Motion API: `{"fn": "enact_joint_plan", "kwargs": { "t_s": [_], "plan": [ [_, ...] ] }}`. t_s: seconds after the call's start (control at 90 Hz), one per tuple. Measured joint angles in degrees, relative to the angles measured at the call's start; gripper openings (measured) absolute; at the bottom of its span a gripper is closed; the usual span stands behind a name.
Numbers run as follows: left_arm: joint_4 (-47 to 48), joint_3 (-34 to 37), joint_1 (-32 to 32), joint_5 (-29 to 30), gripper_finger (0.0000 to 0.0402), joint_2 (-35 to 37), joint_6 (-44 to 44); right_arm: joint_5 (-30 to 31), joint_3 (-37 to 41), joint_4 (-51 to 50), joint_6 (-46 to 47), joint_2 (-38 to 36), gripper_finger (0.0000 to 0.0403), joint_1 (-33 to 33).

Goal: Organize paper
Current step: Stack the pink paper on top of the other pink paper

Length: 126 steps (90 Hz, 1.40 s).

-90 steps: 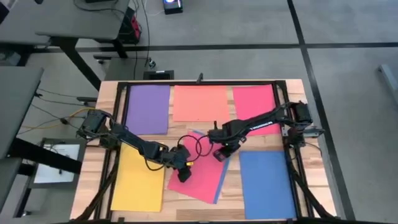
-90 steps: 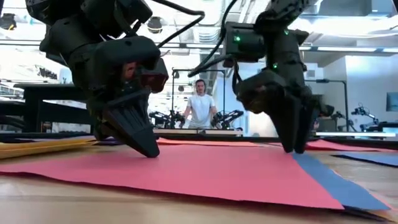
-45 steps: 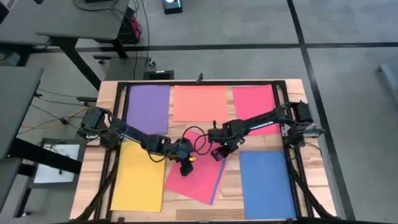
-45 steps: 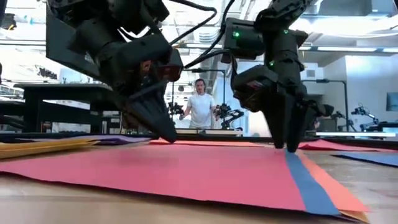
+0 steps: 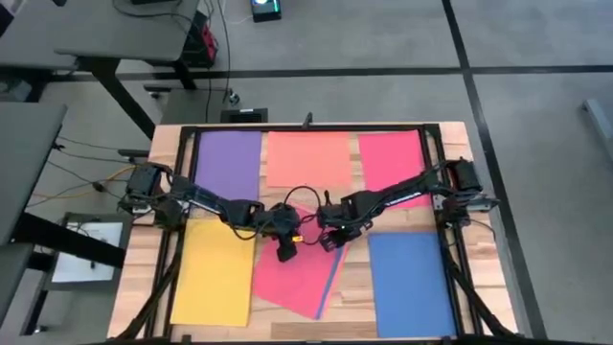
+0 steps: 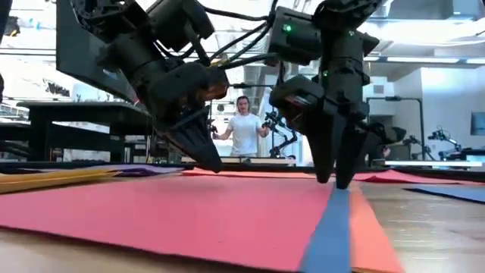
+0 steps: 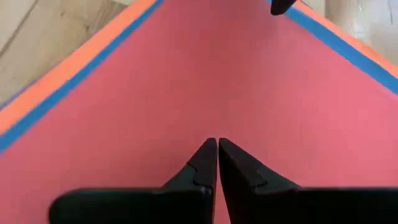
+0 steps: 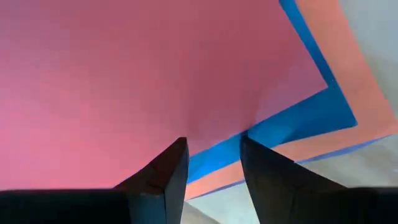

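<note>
A loose pile lies at the table's middle: a pink-red sheet point(image 5: 292, 278) on top, with a blue sheet point(image 5: 331, 276) and an orange sheet point(image 6: 373, 236) showing from under its right edge. My left gripper point(image 5: 285, 253) is shut just above the pink-red sheet's far part. My right gripper point(image 5: 330, 241) stands open at the pile's far right edge. Single sheets lie flat around the pile: purple point(image 5: 228, 165), salmon-orange point(image 5: 308, 158) and pink-red point(image 5: 393, 156) along the far side, yellow point(image 5: 215, 278) at near left, blue point(image 5: 412, 283) at near right. My left gripper holds its shut fingertips point(image 7: 210, 149) just above the top pink-red sheet point(image 7: 217, 93), slanting down from the table's left. The sheet lies flat on the pile. My right gripper points down with both tips on the pile, one finger point(image 8: 174, 158) on the pink-red sheet, the other point(image 8: 258, 155) at its edge by the blue strip point(image 8: 292, 124). The sheets lie flat.
A black frame point(image 5: 306, 127) runs along the table's far edge and down both sides. Bare wood shows between the pile and the near-right blue sheet point(image 5: 356, 287). A person point(image 6: 244, 130) stands in the room beyond the table.
My left gripper has lifted off the pile and gone toward the far edge and my right gripper a little toward the left, the right one keeping its tips on the pile. The pile has turned about on the table, and the orange sheet now shows more from under the pink-red one.
</note>
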<state>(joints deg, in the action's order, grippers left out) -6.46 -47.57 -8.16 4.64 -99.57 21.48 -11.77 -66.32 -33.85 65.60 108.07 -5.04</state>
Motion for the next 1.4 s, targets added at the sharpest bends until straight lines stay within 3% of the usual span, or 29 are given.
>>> {"fn": "enact_joint_plan", "kwargs": {
  "t_s": [0.644, 0.867, 1.078, 1.4],
  "plan": [
    [-3.2, -0.2, 0.0, -3.4, 0.0, -6.2, -5.8, 1.3, 0.1, 4.7, 3.6, -0.3, 0.0138, 0.6],
    [-3.0, -0.2, -0.1, -3.3, 0.0, -6.2, -5.3, -3.0, 0.1, 2.1, 3.7, -4.1, 0.0138, 0.7],
    [-2.9, -0.2, -0.2, -3.4, 0.0, -6.3, -6.7, -3.6, 0.1, 3.0, 5.0, -5.9, 0.0138, 0.6],
    [-3.5, -0.1, -0.2, -3.4, 0.0, -6.3, -6.7, -12.3, 0.1, 0.5, 3.4, -5.7, 0.0138, 0.4]
  ]
}}
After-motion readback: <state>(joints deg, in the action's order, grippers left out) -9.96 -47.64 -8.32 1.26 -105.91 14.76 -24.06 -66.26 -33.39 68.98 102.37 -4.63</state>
